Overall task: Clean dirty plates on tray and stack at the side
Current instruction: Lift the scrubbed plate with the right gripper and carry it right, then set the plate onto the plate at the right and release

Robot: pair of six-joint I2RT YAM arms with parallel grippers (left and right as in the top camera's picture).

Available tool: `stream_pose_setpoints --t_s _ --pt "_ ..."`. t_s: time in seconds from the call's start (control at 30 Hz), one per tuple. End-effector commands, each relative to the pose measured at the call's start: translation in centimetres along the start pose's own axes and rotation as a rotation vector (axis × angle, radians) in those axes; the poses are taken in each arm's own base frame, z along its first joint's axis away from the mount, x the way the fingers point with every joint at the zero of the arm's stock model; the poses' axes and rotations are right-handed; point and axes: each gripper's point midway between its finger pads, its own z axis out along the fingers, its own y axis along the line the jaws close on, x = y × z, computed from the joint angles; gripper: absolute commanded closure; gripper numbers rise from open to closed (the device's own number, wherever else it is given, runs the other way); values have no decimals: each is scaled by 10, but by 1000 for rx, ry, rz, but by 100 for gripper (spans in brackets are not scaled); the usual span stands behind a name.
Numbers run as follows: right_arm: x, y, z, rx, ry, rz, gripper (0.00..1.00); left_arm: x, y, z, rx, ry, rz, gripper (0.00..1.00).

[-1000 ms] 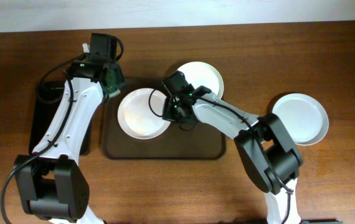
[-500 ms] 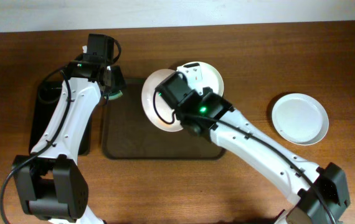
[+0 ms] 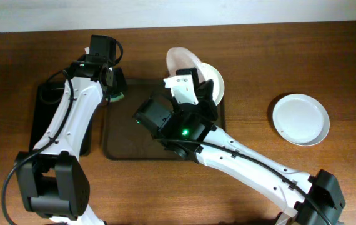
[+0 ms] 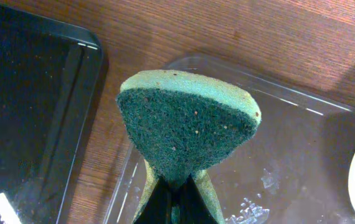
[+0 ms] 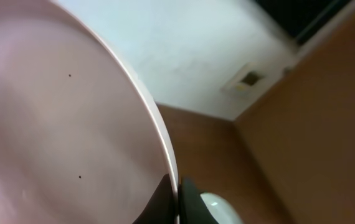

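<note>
- We see the tray (image 3: 118,134), dark brown and rectangular with rounded corners, lying flat on the tabletop (image 3: 290,50).
- The first plate (image 3: 179,57), white, is raised above the tray's far edge and steeply tilted, its rim pinched in the right hand (image 5: 179,198).
- The second plate (image 3: 214,80) sits over the tray's far right corner, partly hidden.
- The third plate (image 3: 301,119) lies flat, well right of the tray.
</note>
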Motion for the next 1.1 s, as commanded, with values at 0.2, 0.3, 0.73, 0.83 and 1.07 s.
stream_pose_setpoints --t_s 0.2,0.3,0.73,0.83,1.07 --pt "-21 -33 -6 179 -106 35 96 3 1 8 -3 19 -6 100" --pt "-15 -22 -3 113 -68 35 96 3 1 8 -3 18 -6 100" --pt "59 11 34 -673 611 314 96 3 1 8 -3 19 -6 99" --pt "83 -15 63 -674 756 421 96 3 1 8 -3 19 -6 100" --pt "151 -104 137 -428 934 665 96 3 1 8 -3 19 -6 100"
